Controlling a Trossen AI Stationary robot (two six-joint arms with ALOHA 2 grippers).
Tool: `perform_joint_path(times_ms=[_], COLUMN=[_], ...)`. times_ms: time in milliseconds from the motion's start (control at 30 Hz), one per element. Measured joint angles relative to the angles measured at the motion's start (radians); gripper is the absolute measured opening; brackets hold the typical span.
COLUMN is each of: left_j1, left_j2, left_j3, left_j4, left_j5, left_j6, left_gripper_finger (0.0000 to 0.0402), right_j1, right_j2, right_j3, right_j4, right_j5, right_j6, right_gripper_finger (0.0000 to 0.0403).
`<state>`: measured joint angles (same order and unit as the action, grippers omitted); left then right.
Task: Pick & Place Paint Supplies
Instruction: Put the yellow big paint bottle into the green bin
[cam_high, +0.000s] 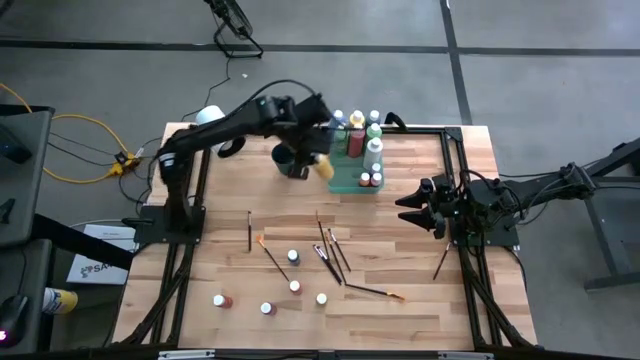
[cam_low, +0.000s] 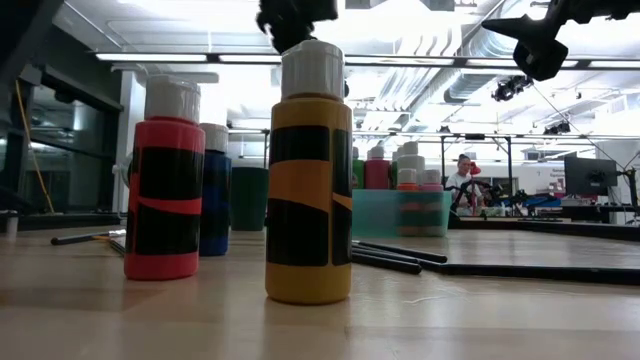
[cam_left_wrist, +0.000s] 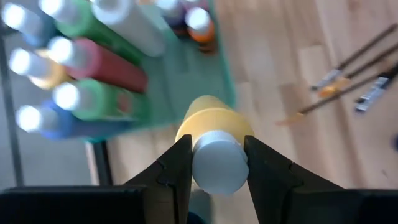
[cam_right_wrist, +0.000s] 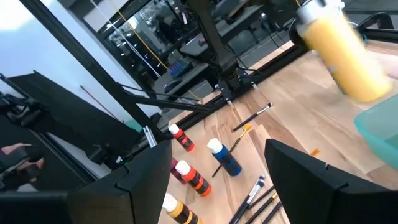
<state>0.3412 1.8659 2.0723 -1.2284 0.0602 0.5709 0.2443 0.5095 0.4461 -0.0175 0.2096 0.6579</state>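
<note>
Left gripper: pinching the white cap of a yellow paint bottle, which hangs tilted in the air just beside the green tray, likely so it can drop in cap-up
Green tray: already holds several capped bottles standing together at one end, leaving bare floor near the carried bottle
Right gripper: fingers spread wide, empty, waiting at the table's right edge, well apart from the tray
Left to collect: loose bottles and dark-handled paintbrushes scattered across the wooden table
Judgement: task partly done
</note>
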Motion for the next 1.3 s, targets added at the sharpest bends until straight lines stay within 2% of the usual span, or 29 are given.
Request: perform_joint_path(times_ms=[200, 367, 633, 1000, 1300], left_j1=[0.047, 0.066, 0.065, 0.075, 0.091], left_j2=[0.135, 0.239, 0.344, 0.377, 0.408], left_j3=[0.181, 0.261, 0.266, 0.267, 0.269], left_j4=[0.011, 0.008, 0.068, 0.148, 0.153], left_j5=[0.011, 0.037, 0.037, 0.028, 0.092], left_j6=[0.123, 0.196, 0.229, 0.263, 0.246], left_gripper_finger=[0.0116, 0.0116, 0.0116, 0.0116, 0.0116], right_j1=[0.000, 0.000, 0.000, 0.000, 0.000], right_j2=[0.000, 0.000, 0.000, 0.000, 0.000], right_j3=[0.000, 0.000, 0.000, 0.000, 0.000], right_j4=[0.010, 0.010, 0.008, 0.008, 0.008], right_j5=[0.051, 0.097, 0.133, 0.159, 0.164], right_j6=[0.010, 0.017, 0.027, 0.030, 0.030], right_gripper_finger=[0.0252, 0.0252, 0.0252, 0.0252, 0.0252])
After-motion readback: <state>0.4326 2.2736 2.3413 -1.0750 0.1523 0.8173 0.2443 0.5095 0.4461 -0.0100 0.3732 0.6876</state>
